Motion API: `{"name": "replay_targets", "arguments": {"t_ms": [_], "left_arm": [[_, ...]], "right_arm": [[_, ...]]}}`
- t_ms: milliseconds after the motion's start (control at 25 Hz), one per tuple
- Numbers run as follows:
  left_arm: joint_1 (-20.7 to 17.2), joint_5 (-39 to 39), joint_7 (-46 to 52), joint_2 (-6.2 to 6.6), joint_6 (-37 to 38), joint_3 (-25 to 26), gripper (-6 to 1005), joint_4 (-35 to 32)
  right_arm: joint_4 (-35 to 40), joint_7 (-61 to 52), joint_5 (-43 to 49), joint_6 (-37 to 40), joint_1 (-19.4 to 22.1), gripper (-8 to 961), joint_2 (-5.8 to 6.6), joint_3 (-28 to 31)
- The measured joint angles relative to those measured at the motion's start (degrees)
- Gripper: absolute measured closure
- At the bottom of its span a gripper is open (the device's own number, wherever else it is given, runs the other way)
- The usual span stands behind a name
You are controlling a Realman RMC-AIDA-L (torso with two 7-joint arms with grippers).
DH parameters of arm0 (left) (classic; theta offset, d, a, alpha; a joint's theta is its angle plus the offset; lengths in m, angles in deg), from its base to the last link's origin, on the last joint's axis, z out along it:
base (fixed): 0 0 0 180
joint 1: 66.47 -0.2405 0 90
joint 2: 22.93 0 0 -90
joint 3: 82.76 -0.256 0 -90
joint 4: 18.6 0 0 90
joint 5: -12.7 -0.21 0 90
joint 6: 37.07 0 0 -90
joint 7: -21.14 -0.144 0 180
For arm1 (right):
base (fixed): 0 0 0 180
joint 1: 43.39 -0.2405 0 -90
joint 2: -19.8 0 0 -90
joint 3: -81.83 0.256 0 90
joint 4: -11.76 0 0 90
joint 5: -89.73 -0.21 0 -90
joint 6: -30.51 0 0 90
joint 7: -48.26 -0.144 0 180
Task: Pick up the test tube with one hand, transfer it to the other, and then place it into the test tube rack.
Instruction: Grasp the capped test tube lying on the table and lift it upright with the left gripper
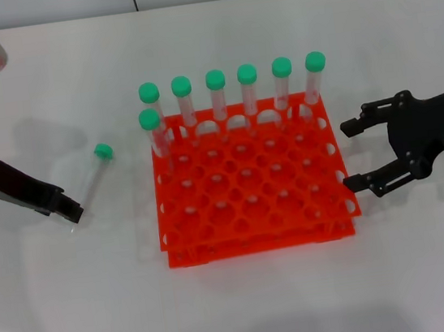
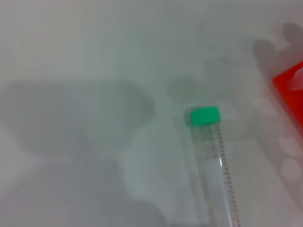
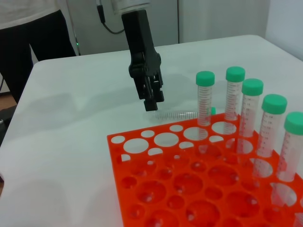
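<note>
The test tube [image 1: 100, 159] lies flat on the white table left of the test tube rack [image 1: 261, 243], its green cap toward the back. The left wrist view shows the test tube [image 2: 213, 161] on the table. My left gripper [image 1: 71, 210] hovers at the tube's bottom end with its fingers partly open and nothing between them. In the right wrist view my left gripper [image 3: 151, 105] hangs just beside the end of the lying test tube [image 3: 177, 115]. My right gripper [image 1: 349, 155] stands open at the rack's right edge, empty.
Several identical green-capped tubes [image 1: 249, 89] stand in the rack's back row, and one more [image 1: 152, 130] stands in front of them at the left end. A corner of the rack [image 2: 289, 90] shows in the left wrist view. A person in dark clothes [image 3: 28, 28] stands at the table's far side.
</note>
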Motion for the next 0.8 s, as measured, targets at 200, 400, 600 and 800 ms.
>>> {"name": "replay_targets", "arguments": {"t_ms": [200,400,600,800], "left_arm": [[0.9,-0.9,0.4,-0.34,-0.8,-0.1,506,1.6],[1.4,-0.9,0.6,-0.50,-0.8,-0.1,507,1.6],[1.6,-0.9,0.8,-0.60,-0.9,-0.1,508,1.7],[1.8,-0.9,2.2,-0.74,-1.6,-1.8,529,2.2]], "right_arm": [[0.0,0.0,0.0,0.0,0.0,80,-0.03,0.0],[0.0,0.3,0.0,0.0,0.0,80,-0.02,0.0],[0.0,0.5,0.0,0.0,0.0,81,-0.01,0.0],[0.0,0.6,0.0,0.0,0.0,80,0.00,0.0]]}}
